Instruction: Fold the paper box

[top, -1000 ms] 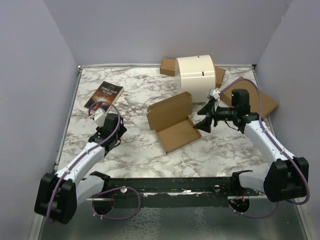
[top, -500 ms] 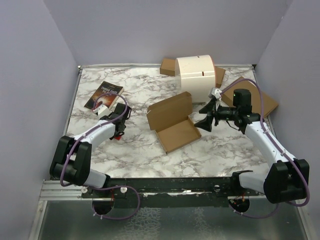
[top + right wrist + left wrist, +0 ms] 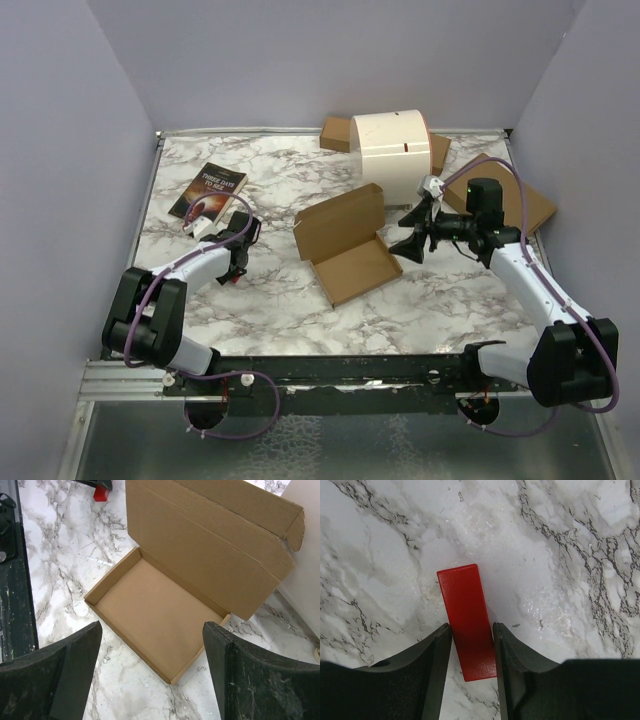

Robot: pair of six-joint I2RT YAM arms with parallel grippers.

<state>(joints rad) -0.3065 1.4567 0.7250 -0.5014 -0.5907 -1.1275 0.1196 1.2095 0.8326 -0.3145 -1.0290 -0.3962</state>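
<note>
Two arms are reaching over the white marble-patterned table (image 3: 280, 310), each on its own business. At far left, a dark paperback book (image 3: 208, 190) is lying near the back edge. Just in front of it, your left gripper (image 3: 472, 626) is slanting down over a small red rectangular block (image 3: 462, 595). Its black fingers (image 3: 435, 655) are standing along the block's two long sides, at or just off its faces, and you cannot tell whether a grip is made.

At mid-table the plain brown cardboard paper box (image 3: 348, 250) is sitting half made. Its shallow tray is standing with walls up and nothing inside, while its lid is leaning open toward the back, end flaps loose. Your right gripper (image 3: 410, 235) is hanging just right of the box, jaws spread wide and holding nothing.

Behind it a white rounded container (image 3: 393, 150) is standing, and a flat brown cardboard sheet (image 3: 530, 205) is lying at the right edge. By the look of it you are past forming the tray, leaving the lid to lower and its flaps to tuck.
</note>
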